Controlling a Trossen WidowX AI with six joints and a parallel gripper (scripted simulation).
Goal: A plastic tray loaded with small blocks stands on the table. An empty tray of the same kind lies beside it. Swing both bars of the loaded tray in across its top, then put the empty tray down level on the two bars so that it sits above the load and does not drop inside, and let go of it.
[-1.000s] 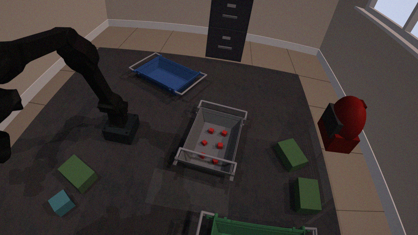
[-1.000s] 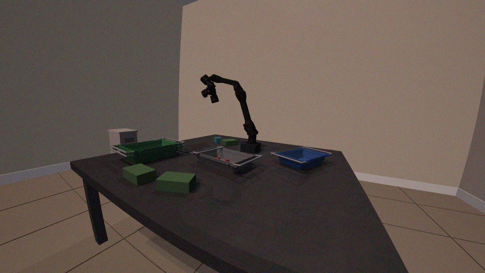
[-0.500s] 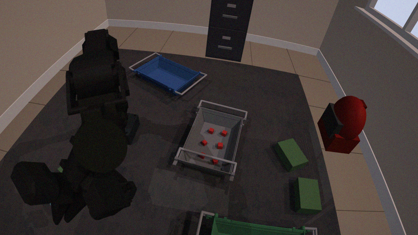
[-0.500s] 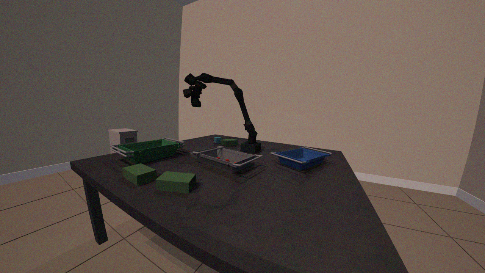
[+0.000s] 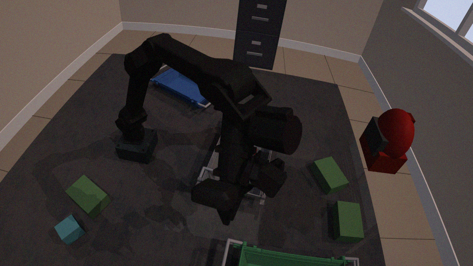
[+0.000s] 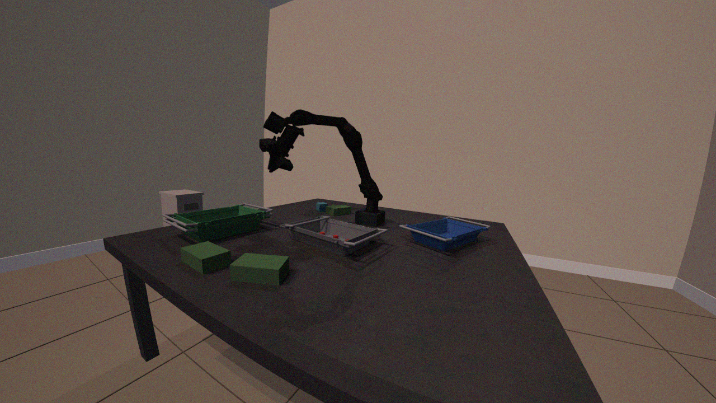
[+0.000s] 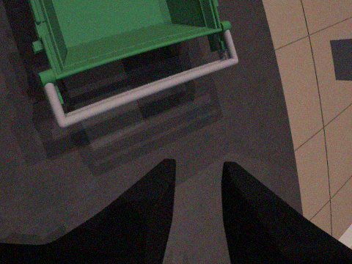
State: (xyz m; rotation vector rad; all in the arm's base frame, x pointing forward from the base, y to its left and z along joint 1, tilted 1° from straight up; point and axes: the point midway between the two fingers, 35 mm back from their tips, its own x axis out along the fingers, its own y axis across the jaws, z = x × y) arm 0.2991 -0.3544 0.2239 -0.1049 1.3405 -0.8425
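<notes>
A gray plastic tray (image 5: 214,160) (image 6: 350,231), rectangular and smooth-walled, stands on the dark, mottled table (image 5: 317,99) (image 6: 425,300) with small red blocks (image 5: 254,150) (image 6: 335,236) inside, its slim, rounded gray bars (image 6: 367,237) set out at the two ends rather than across the middle. Black and angular, the pincer (image 5: 228,218) (image 6: 274,168) (image 7: 199,171) hangs well above the table, apart from every tray; its tapering fingers are slightly parted, with nothing between them. From the pincer, the gray tray lies lower down, toward 12 o'clock in the top view, where the arm (image 5: 204,66) (image 6: 325,120) passes over it and hides most of its load. Clockwise around the gray tray in that view, a dark filing cabinet (image 5: 258,33) stands at 12 o'clock beyond the table, two matte green blocks (image 5: 330,173) (image 6: 260,268) sit toward 4, and a ribbed green tray (image 5: 291,259) (image 6: 225,226) (image 7: 132,42) lies toward 5, cut off by the frame. A lone green brick (image 5: 86,195) (image 6: 338,210) and a teal block (image 5: 69,228) (image 6: 321,206) rest toward 8, the arm's boxy base (image 5: 135,153) (image 6: 370,218) is at 9, and a blue tray (image 5: 178,85) (image 6: 445,235), partly hidden by the arm, is toward 11. In the wrist view, the green tray shows at 11 o'clock from the fingertips, its pale bar (image 7: 147,89) nearest them.
</notes>
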